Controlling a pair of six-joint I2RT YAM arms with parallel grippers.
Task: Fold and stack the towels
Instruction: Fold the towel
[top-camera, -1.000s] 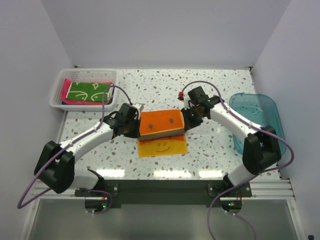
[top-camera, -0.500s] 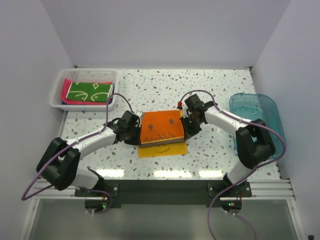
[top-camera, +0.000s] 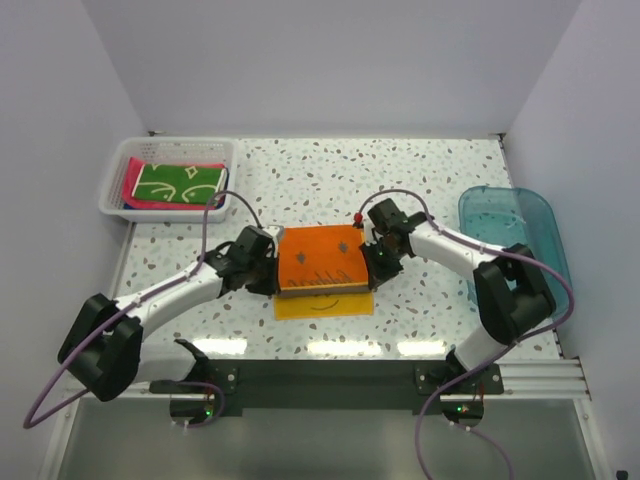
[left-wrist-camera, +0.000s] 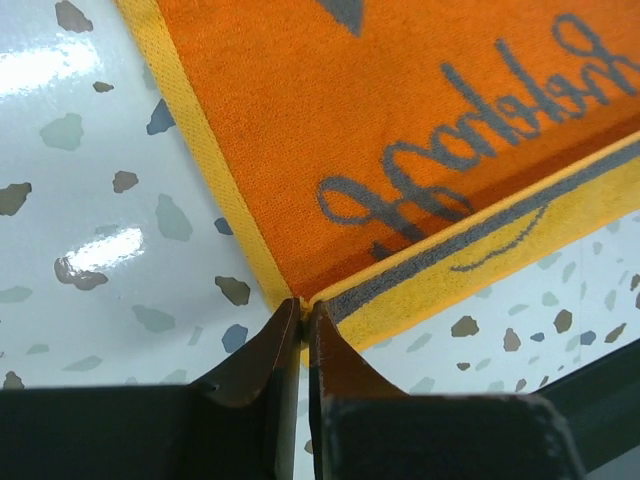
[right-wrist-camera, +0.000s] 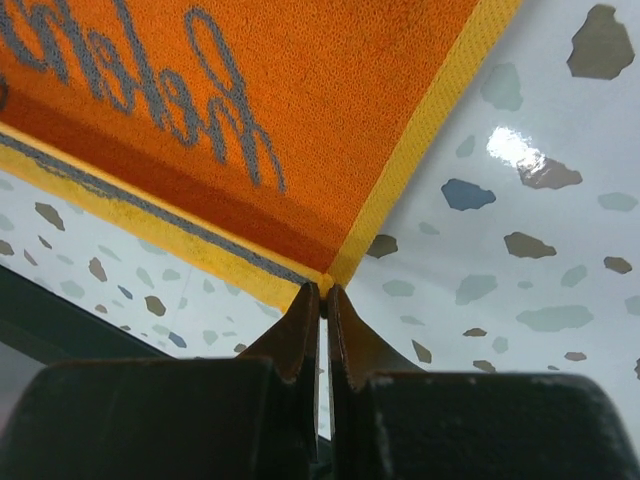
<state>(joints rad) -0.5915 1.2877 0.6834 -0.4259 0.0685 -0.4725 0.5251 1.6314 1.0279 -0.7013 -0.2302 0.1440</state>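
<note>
The bench (top-camera: 300, 175) is a white, glossy surface flecked with grey and brown chips, and ceiling light reflects in a row along its near edge. An orange towel (top-camera: 320, 258) is at its middle, folded over on itself, the near edge of its top layer held up by both grippers. The top layer is orange with grey script, and a yellow strip of the lower layer with a thin drawn line shows at the near side. A white slotted basket (top-camera: 180, 143) sits in the back left corner. A clear blue tub (top-camera: 545, 215) sits at the right edge, well apart from the towel.
</note>
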